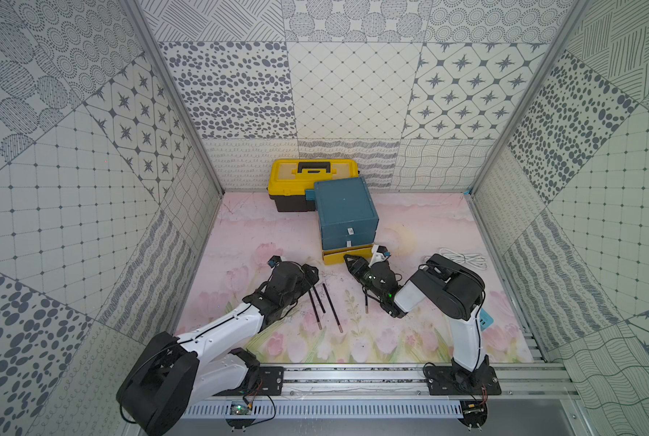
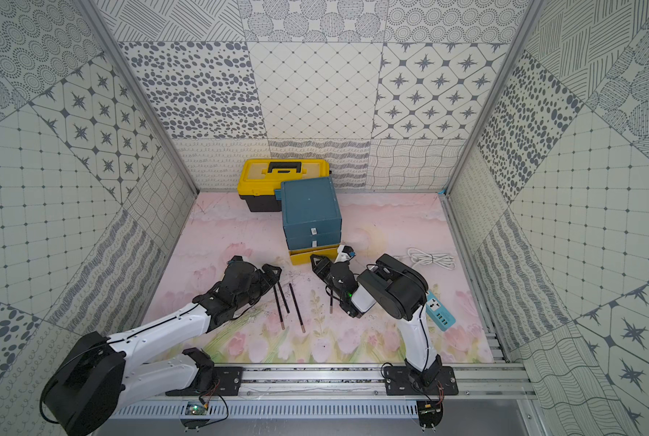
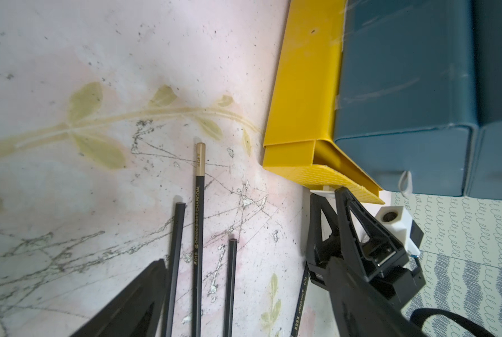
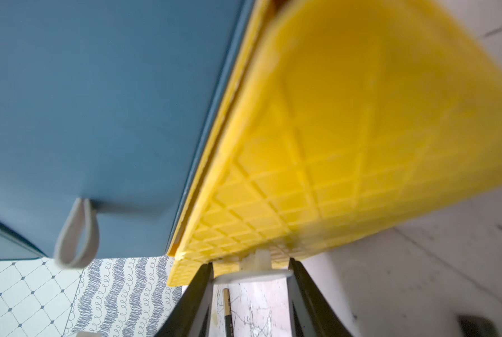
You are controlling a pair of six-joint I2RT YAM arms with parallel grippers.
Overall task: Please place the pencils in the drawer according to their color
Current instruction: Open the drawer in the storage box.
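Grey patterned walls (image 1: 353, 94) close around a pink flowered worktop (image 1: 262, 234). At the far middle stands the drawer (image 1: 347, 211), a teal cabinet just in front of a yellow toolbox (image 1: 308, 177). Its lowest drawer (image 1: 336, 257), the yellow one, stands a little way out toward the near side.

The right gripper (image 4: 251, 267) is at the front of this yellow drawer, and its jaws appear to pinch the white pull (image 4: 252, 272) between them. The left gripper (image 1: 308, 277) has its jaws spread wide and holds nothing.

Three dark pencils (image 1: 332, 307) lie on the worktop between the two arms. Their long axes run from far to near, almost parallel. A fourth pencil (image 1: 366, 304) lies partly under the right arm.

The far ends of the three pencils are just beside the left gripper, on its right. I judge that the left arm is therefore the nearer one for picking, while the right one is busy with the drawer. The yellow drawer lies far and right of the pencils.
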